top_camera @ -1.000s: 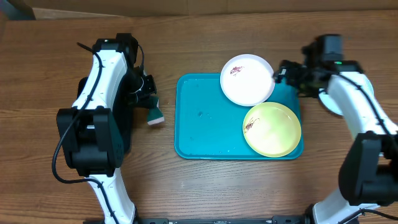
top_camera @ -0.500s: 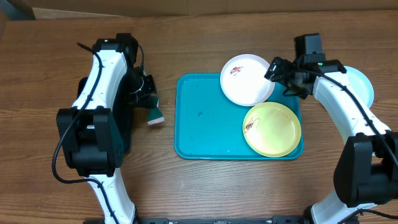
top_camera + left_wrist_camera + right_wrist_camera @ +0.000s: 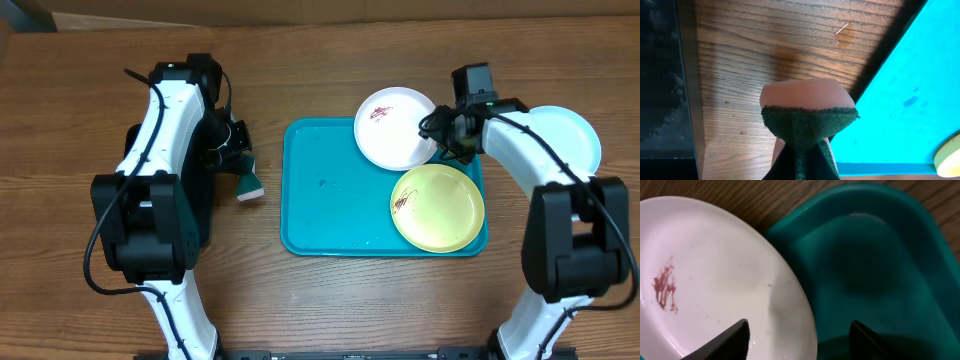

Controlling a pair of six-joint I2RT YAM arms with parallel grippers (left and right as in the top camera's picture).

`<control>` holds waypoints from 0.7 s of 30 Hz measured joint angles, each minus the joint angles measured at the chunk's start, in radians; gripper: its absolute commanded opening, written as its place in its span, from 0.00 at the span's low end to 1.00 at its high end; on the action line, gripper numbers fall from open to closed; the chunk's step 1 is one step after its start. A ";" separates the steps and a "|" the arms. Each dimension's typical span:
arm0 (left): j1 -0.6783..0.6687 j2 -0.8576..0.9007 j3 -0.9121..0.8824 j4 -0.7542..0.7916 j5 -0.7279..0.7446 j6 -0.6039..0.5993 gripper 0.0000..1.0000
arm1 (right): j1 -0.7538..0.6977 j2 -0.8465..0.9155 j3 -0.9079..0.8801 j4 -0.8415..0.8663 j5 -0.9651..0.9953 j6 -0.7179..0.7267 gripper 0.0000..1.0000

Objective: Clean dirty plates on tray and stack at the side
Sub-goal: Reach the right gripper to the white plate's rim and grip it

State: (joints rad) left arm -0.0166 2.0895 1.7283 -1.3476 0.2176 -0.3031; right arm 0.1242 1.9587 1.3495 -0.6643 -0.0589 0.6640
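The turquoise tray [image 3: 330,215] lies mid-table. A white plate [image 3: 390,135] with a dark-red smear sits on its far right corner, overhanging the rim; it also shows in the right wrist view [image 3: 715,280]. A yellow-green plate [image 3: 445,215] with a smear lies on the tray's right side. A pale blue plate [image 3: 570,135] lies on the table at the right. My right gripper [image 3: 437,132] [image 3: 797,335] is open, its fingers straddling the white plate's right rim. My left gripper [image 3: 238,160] is shut on a sponge [image 3: 807,107], green pad and pale foam, left of the tray [image 3: 910,100].
A black tray [image 3: 200,180] lies under the left arm, its edge showing in the left wrist view [image 3: 665,80]. The brown wooden table [image 3: 330,300] has a small wet spot [image 3: 844,35] near the tray's corner.
My right arm has swung left from beside the blue plate to the white plate's right rim, uncovering the blue plate. The left arm and sponge have not moved.
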 measured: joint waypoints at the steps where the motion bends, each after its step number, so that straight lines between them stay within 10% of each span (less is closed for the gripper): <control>1: 0.000 0.000 0.000 0.002 0.000 0.000 0.04 | 0.000 0.009 -0.002 0.009 -0.009 0.006 0.52; 5: 0.000 0.000 0.000 0.006 0.000 0.000 0.04 | 0.000 0.013 -0.002 0.027 -0.028 0.011 0.35; 21: -0.002 0.000 -0.001 0.009 0.000 0.000 0.04 | 0.000 0.071 -0.002 0.001 -0.116 0.016 0.32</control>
State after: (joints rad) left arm -0.0185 2.0895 1.7275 -1.3384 0.2180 -0.3027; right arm 0.1242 2.0293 1.3479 -0.6632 -0.1745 0.6796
